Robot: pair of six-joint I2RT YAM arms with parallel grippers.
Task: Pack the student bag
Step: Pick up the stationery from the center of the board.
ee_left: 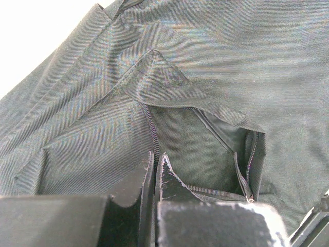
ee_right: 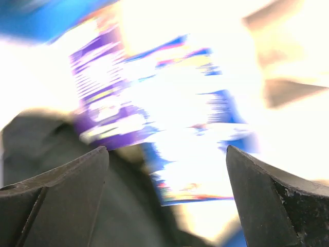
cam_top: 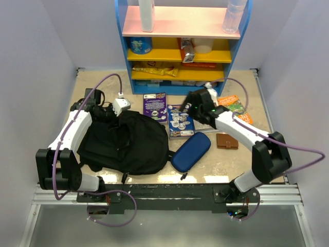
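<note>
Left wrist view: left gripper (ee_left: 157, 158) clamps the soft black fabric backpack (ee_left: 205, 62) by its zipper; the wide-open right gripper (ee_right: 167, 149), at its two o'clock, should straddle the glossy blue book (cam_top: 181, 119) squarely.

Bright and even from above in the overhead view, sharp except for the motion-blurred right gripper and forearm. Soft, short shadows only under the backpack (cam_top: 128, 146) and pencil case (cam_top: 191, 152). Pale glare on the counter (cam_top: 213, 178) along its front edge.

Equally sharp at the left wrist, crisp down to the fabric weave just beyond the closed left fingers (ee_left: 136, 185). Blown out to white far up and left of them.

Badly motion-blurred at the right wrist: smeared, overexposed books (ee_right: 103, 98) beyond the wide-apart right fingers (ee_right: 61, 200), fairly sharp only at those dark tips.
</note>
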